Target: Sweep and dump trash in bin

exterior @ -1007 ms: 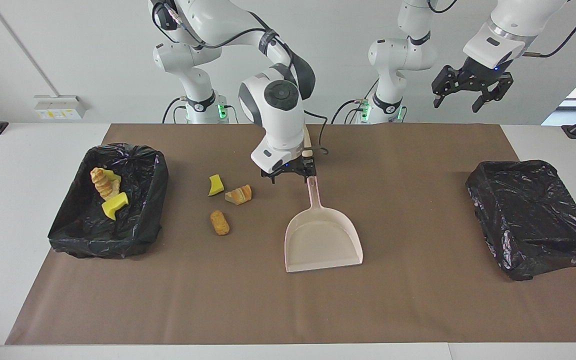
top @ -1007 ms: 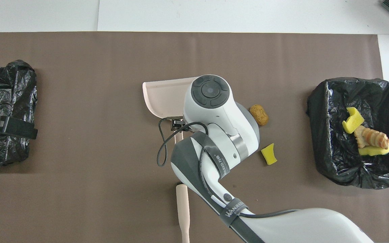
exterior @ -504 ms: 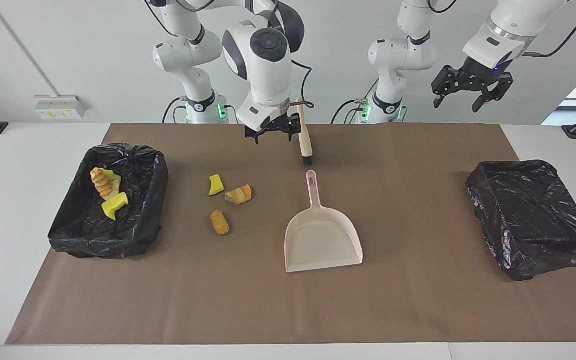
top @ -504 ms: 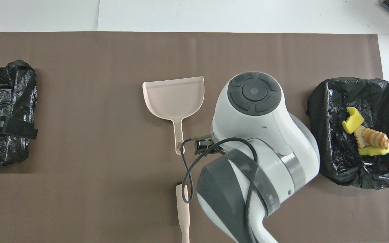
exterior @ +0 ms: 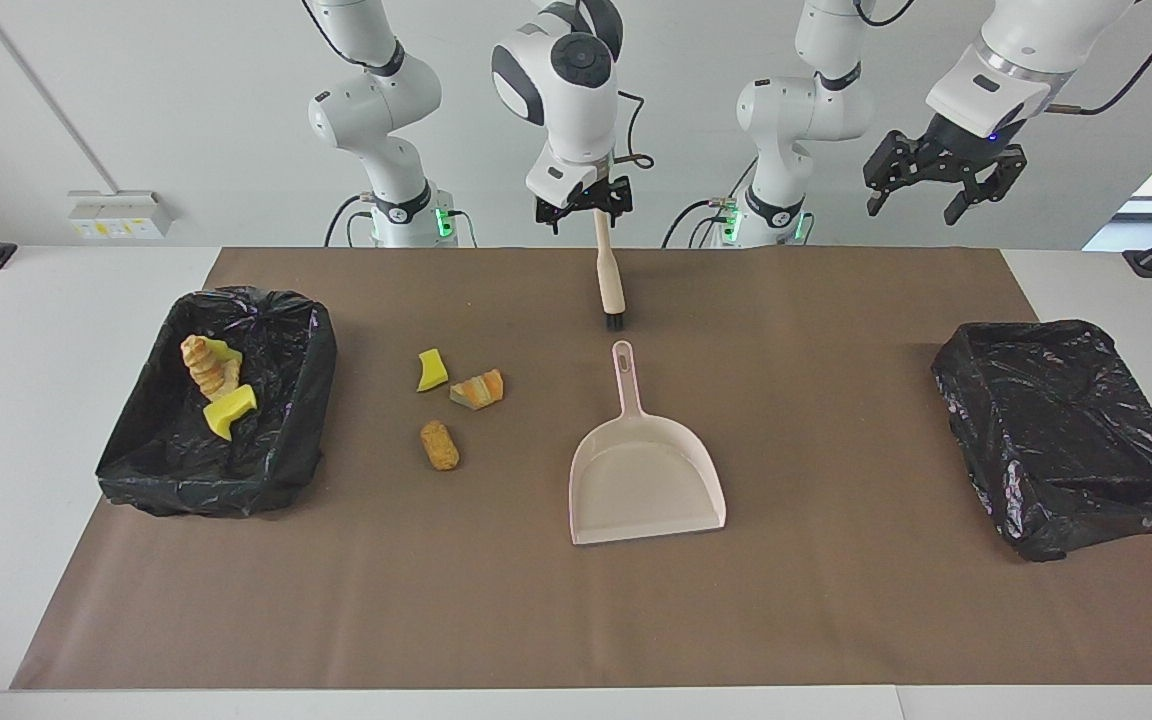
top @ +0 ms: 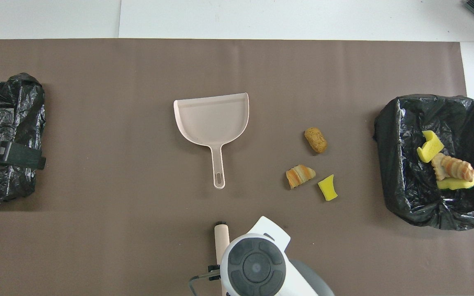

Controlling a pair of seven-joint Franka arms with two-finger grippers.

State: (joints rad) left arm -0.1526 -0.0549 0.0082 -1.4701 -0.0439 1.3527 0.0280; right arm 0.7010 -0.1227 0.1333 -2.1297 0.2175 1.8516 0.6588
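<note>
"Where's the trash?"

"Split. Three bits are in the bin (exterior: 266, 310) at the right arm's end. Three more lie on the counter (exterior: 836, 620) between that bin and the pan (exterior: 646, 470): a sponge bit (exterior: 431, 370), a striped piece (exterior: 477, 389) and a brown roll (exterior: 440, 445)."

"And the arms?"

"The right end effector (exterior: 583, 205) hangs wide and empty over the robots' end of the brush (exterior: 608, 280), which lies flat on the counter. The left end effector (exterior: 941, 185) waits high up toward its own end of the counter, wide too, holding nothing."

"What worries you?"

"The grip, first. I reckon a pinch at the very tip of that thin handle lets the bristle end droop or swing, and the strokes go wild."

"And the pan?"

"Its mouth faces away from the robots, and the bits sit off to its side. Sweep straight across and they'd hit the side wall, not the opening. It looks light as well; if nobody pins it, the brush could simply shove it along."

"The bits themselves?"

"The sponge likely skips, the roll likely rolls. A hard flick could send either off the mat."
</note>
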